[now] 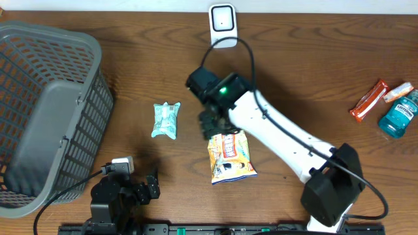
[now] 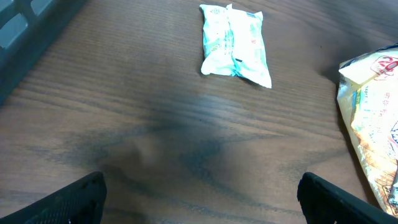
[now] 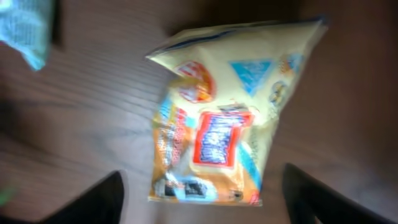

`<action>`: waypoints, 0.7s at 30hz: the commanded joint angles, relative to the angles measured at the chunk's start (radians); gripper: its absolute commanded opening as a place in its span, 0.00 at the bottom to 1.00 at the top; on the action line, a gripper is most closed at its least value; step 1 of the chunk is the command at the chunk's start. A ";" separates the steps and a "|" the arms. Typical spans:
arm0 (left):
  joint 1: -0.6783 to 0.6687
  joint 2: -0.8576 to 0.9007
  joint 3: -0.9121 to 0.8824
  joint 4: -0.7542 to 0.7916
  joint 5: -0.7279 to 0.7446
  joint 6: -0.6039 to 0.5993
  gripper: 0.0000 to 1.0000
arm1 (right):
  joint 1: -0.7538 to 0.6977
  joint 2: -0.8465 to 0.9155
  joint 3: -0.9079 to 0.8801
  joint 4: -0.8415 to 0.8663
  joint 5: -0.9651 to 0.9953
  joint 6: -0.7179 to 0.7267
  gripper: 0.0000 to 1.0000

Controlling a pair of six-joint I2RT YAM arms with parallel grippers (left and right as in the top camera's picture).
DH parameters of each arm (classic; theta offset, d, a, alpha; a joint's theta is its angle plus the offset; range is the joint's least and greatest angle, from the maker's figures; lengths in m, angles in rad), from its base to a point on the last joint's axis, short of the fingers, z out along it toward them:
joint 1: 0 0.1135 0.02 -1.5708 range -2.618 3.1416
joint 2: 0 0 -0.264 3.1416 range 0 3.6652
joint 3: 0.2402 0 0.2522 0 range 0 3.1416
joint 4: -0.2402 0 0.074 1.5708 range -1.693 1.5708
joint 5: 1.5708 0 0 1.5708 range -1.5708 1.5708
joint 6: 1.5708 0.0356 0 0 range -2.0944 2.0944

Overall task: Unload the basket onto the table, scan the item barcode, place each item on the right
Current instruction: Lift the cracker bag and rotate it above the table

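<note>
right end effector (image 3: 204,175) spread open over the yellow plastic snack bag (image 3: 217,118), flat on the wooden desk (image 1: 313,72); left end effector (image 2: 199,180) open too. pick-up step, i'd say: close, lift toward the white scanner (image 1: 223,25).

Blurred print on the snack bag (image 3: 224,118), right wrist view; basket (image 1: 95,111) cropped at overhead's left edge.

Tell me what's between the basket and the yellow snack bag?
A small teal packet lies between basket and snack bag, seen in the overhead view.
</note>
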 commanded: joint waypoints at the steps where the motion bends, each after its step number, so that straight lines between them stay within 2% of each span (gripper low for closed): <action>1: -0.004 0.000 -0.018 -0.045 0.006 -0.009 0.98 | 0.060 0.037 -0.074 0.047 0.050 0.074 0.84; 5: -0.004 0.000 -0.018 -0.045 0.006 -0.009 0.98 | 0.107 0.062 -0.173 0.138 0.073 0.188 0.84; 9: -0.004 0.000 -0.018 -0.045 0.006 -0.009 0.98 | 0.140 0.087 -0.246 0.190 0.231 0.272 0.86; 12: -0.004 0.000 -0.018 -0.045 0.006 -0.009 0.98 | 0.146 0.116 -0.283 0.208 0.350 0.292 0.89; 17: -0.004 0.000 -0.018 -0.045 0.006 -0.009 0.98 | 0.131 0.194 -0.338 0.240 0.363 0.249 0.85; 18: -0.004 0.000 -0.018 -0.045 0.006 -0.009 0.98 | 0.126 0.216 -0.341 0.235 0.335 0.224 0.81; 20: -0.004 0.000 -0.018 -0.045 0.006 -0.009 0.98 | 0.119 0.255 -0.341 0.235 0.221 0.130 0.54; 21: -0.004 0.000 -0.018 -0.045 0.006 -0.009 0.98 | 0.114 0.271 -0.341 0.237 0.150 0.064 0.18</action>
